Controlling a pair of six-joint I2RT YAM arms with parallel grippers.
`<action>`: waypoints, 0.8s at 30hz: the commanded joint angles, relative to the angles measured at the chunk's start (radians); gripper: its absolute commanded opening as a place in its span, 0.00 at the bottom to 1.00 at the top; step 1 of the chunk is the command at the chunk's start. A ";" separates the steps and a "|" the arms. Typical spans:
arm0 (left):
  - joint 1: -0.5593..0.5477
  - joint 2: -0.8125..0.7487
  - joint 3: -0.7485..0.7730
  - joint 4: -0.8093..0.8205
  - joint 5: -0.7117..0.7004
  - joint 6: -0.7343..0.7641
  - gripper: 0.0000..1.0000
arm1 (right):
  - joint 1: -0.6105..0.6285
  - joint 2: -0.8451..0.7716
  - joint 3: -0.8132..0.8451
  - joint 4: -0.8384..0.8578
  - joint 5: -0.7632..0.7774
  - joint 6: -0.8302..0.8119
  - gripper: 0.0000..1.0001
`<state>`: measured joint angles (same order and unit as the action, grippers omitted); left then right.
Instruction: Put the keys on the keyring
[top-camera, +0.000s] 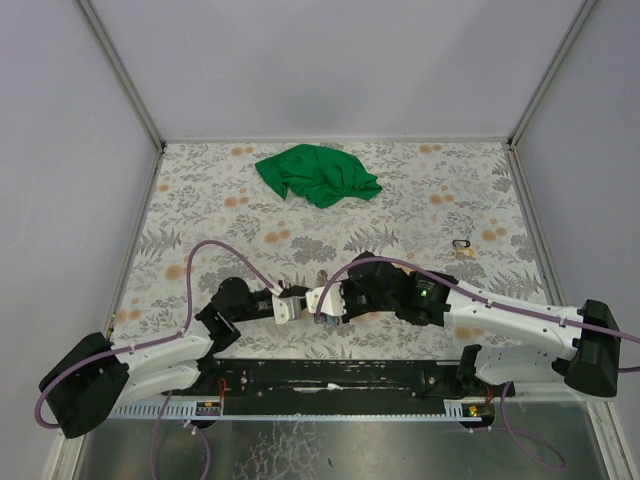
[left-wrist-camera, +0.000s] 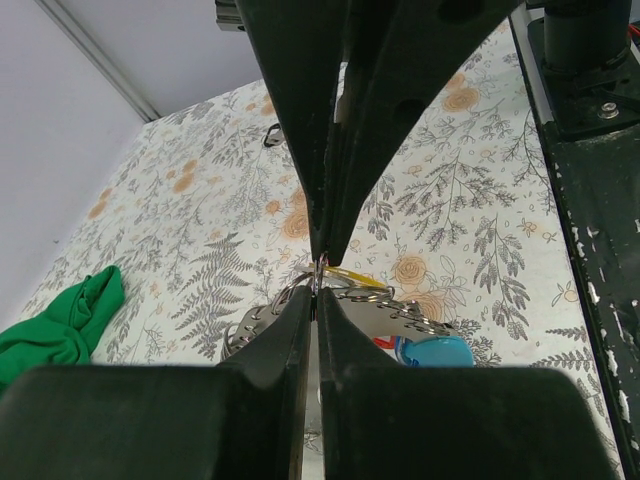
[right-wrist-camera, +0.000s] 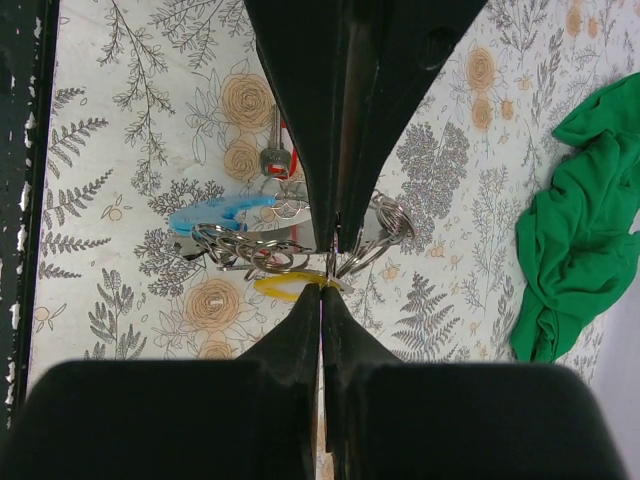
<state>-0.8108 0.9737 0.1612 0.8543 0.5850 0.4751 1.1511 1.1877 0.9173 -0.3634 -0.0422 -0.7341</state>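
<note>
The thin grey metal keyring (right-wrist-camera: 240, 245) is pinched by left gripper (left-wrist-camera: 318, 275) and right gripper (right-wrist-camera: 325, 262), both closed on it. The light-blue-tagged metal key (right-wrist-camera: 215, 213) lies just beside them, toward the floral table (top-camera: 200, 180)'s near edge.

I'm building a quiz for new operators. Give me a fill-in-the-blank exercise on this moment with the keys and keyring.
1. The crumpled cloth is ____.
2. The left tool and the right tool both have their jaws ____.
3. The key tag lying beside the keyring is light ____.
Missing words: green; shut; blue.
</note>
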 joint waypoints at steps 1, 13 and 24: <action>0.002 0.005 0.054 0.016 -0.013 -0.013 0.00 | 0.025 0.000 0.061 0.055 -0.012 -0.022 0.00; 0.002 0.009 0.073 -0.038 -0.038 -0.001 0.00 | 0.027 -0.019 0.079 0.029 0.024 -0.021 0.00; 0.002 0.007 0.089 -0.081 -0.038 0.008 0.00 | 0.025 -0.003 0.101 0.020 0.036 -0.008 0.00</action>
<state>-0.8108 0.9802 0.2169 0.7685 0.5671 0.4702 1.1564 1.1908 0.9455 -0.3943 0.0093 -0.7376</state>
